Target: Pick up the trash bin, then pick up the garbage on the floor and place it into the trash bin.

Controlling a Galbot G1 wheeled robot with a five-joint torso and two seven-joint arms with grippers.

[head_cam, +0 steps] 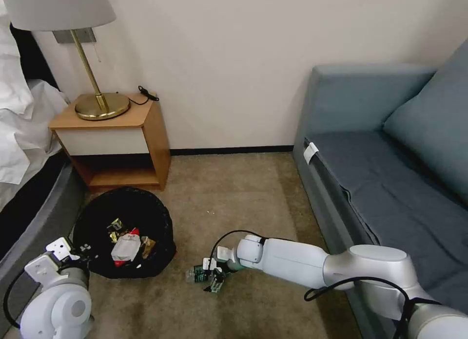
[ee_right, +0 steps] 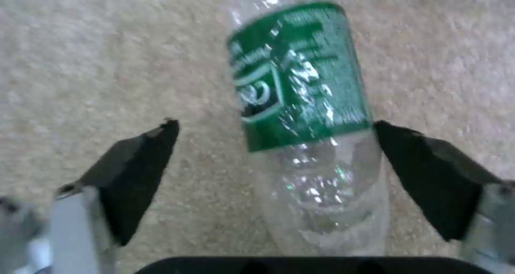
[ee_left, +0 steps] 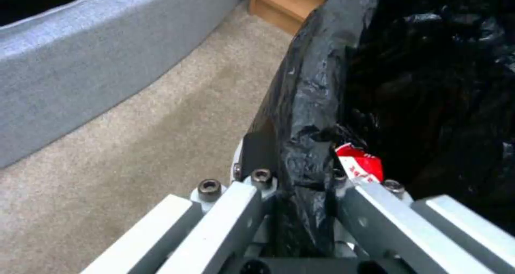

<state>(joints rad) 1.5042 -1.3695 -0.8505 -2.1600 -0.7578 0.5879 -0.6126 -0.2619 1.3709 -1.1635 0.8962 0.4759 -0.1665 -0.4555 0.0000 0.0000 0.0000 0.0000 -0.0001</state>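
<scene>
The trash bin [head_cam: 124, 210], lined with a crinkly black bag, is at the lower left of the head view. My left gripper [head_cam: 80, 251] is shut on its near rim [ee_left: 300, 105]; the black plastic is pinched between the fingers [ee_left: 257, 145]. Inside lie garbage pieces: a red-white packet [head_cam: 126, 247] [ee_left: 360, 165], a yellow-brown wrapper [head_cam: 116, 227] and a tan wrapper [head_cam: 147, 245]. A small clear bottle with a green label [head_cam: 196, 274] [ee_right: 300, 85] lies on the carpet right of the bin. My right gripper [head_cam: 214, 279] [ee_right: 273, 145] is low over it, open, one finger on each side.
A wooden nightstand [head_cam: 117, 134] with a brass lamp [head_cam: 100, 103] stands behind the bin. The bed with its grey base [ee_left: 80, 64] runs along the left. A blue-grey sofa [head_cam: 390, 183] lines the right side. Open carpet [head_cam: 234, 197] lies between them.
</scene>
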